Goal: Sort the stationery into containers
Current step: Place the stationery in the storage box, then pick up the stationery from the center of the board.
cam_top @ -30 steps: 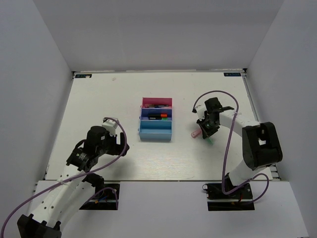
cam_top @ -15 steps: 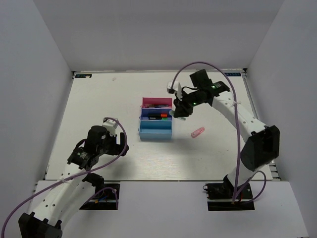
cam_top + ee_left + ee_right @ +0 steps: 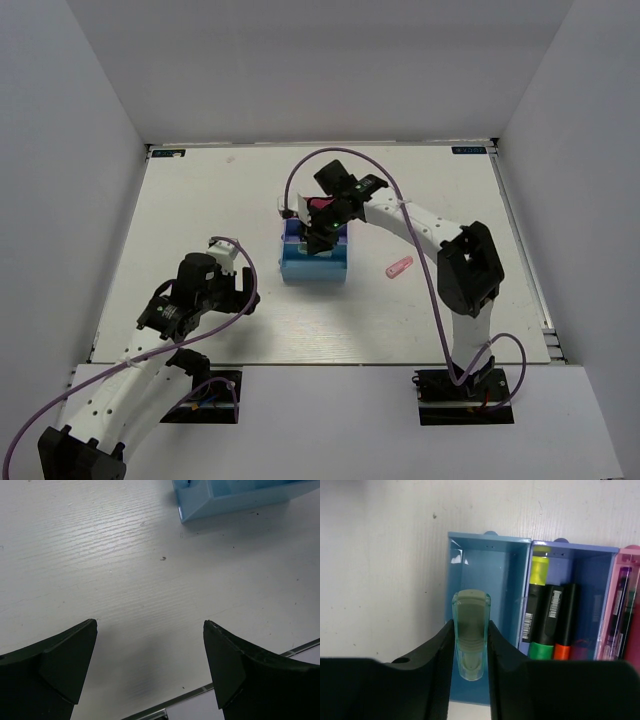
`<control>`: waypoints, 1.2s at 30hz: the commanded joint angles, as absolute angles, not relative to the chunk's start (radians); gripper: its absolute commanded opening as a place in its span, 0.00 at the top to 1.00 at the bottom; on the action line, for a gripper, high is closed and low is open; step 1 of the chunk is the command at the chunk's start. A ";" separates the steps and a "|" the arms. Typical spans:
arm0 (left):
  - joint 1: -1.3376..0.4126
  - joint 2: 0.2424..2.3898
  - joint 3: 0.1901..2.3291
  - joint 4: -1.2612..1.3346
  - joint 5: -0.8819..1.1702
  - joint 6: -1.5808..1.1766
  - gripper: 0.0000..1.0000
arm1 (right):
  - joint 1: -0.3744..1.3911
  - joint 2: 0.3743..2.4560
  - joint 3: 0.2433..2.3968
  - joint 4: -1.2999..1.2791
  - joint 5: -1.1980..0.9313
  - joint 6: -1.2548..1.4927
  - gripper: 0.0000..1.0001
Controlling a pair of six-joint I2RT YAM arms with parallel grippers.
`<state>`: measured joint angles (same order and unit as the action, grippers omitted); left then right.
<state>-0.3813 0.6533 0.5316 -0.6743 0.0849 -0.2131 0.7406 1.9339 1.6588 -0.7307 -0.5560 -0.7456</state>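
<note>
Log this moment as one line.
right tool: holds mint marker over light blue tray | left tool: open, empty | pink marker: on table

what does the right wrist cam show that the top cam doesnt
Only the right wrist view: the highlighters lying in the dark blue tray.
Only the top view: the pink marker lying on the table to the right of the tray row, and the left arm off to the side.
Both: the joined trays with the right gripper and its mint-green marker over them.
</note>
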 commanded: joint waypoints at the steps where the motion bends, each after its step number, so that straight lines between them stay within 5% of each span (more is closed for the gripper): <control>1: -0.373 0.649 0.523 -0.677 0.072 -0.204 0.03 | 0.738 1.957 1.726 -0.745 -0.502 -0.791 0.72; 3: -0.374 0.644 0.525 -0.678 0.072 -0.206 0.03 | 0.744 1.950 1.723 -0.768 -0.489 -0.796 0.51; 4: -0.374 0.644 0.525 -0.680 0.072 -0.204 0.03 | 0.745 1.950 1.715 -0.769 -0.485 -0.801 0.31; 7: -0.376 0.641 0.526 -0.680 0.072 -0.202 0.03 | 0.744 1.931 1.700 -0.761 -0.463 -0.776 0.24; 11: -0.374 0.635 0.526 -0.678 0.071 -0.204 0.03 | 0.736 1.870 1.716 -0.762 -0.451 -0.736 0.33; 13: -0.374 0.627 0.523 -0.683 0.066 -0.202 0.03 | 0.723 1.788 1.691 -0.768 -0.427 -0.745 0.57; 14: -0.376 0.626 0.523 -0.683 0.067 -0.204 0.03 | 0.713 1.764 1.649 -0.784 -0.417 -0.818 0.88; 15: -0.376 0.621 0.523 -0.680 0.071 -0.204 0.03 | 0.695 1.740 1.623 -0.778 -0.390 -0.845 1.00; 22: -0.373 0.626 0.525 -0.676 0.086 -0.201 0.03 | 0.511 1.513 1.209 -0.903 -0.396 -1.449 1.00; 24: -0.376 0.630 0.525 -0.678 0.089 -0.201 0.03 | 0.450 1.514 1.131 -0.967 -0.382 -1.667 0.81; 25: -0.374 0.630 0.525 -0.678 0.087 -0.201 0.03 | 0.402 1.517 1.118 -0.969 -0.373 -1.701 0.70; 28: -0.374 0.641 0.525 -0.680 0.091 -0.199 0.03 | 0.353 1.540 1.071 -0.939 -0.385 -1.825 0.63; 36: -0.374 0.656 0.525 -0.686 0.077 -0.199 0.03 | 0.316 1.738 1.179 -0.920 -0.397 -1.950 0.58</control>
<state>-0.3805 0.6544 0.5316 -0.6815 0.0822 -0.2066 0.3222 1.6848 1.1126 -0.9176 -0.3733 -1.8454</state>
